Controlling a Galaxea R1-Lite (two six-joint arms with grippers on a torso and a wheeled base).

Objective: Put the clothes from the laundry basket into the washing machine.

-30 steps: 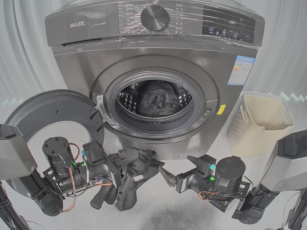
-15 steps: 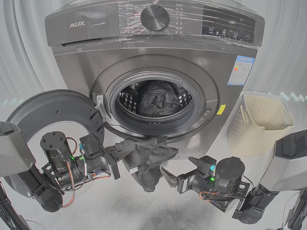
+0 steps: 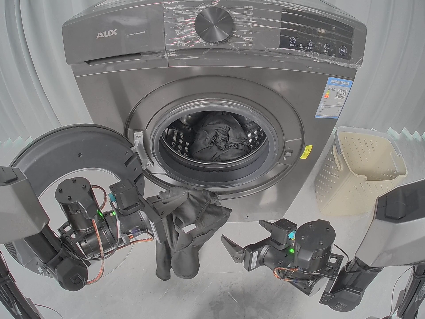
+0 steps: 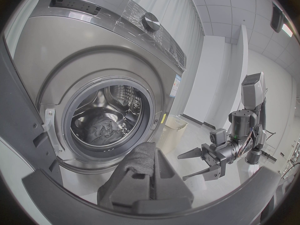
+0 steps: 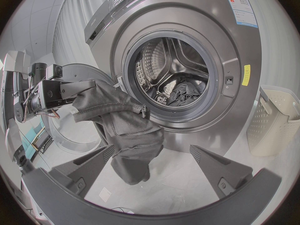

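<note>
Left tool (image 3: 175, 215) clenched on one edge of a dark grey fabric garment (image 3: 190, 231). It was held low, in front of and below the machine's mouth. Most of the cloth hung loose beneath the grip, clear of the pale floor (image 3: 248, 293).

Right tool (image 3: 242, 233) released, jaws spread, just beside the hanging garment and not touching it.

The round grey door (image 3: 75, 151) stood swung open, close behind the left arm. The grey metal front-loading washing machine (image 3: 110, 94) already had a crumpled heap of dark clothes (image 3: 217, 138) in its steel drum (image 3: 177, 140). The cream perforated plastic laundry basket (image 3: 363, 169) stood by the machine's right side; no cloth showed in its visible interior.

Risks, as judged:
- The long dangling tail may snag on the mouth's lower lip or stay draped outside on release.
- A one-edge grip may slip under the garment's weight.
- The left arm has little room beside the door.
</note>
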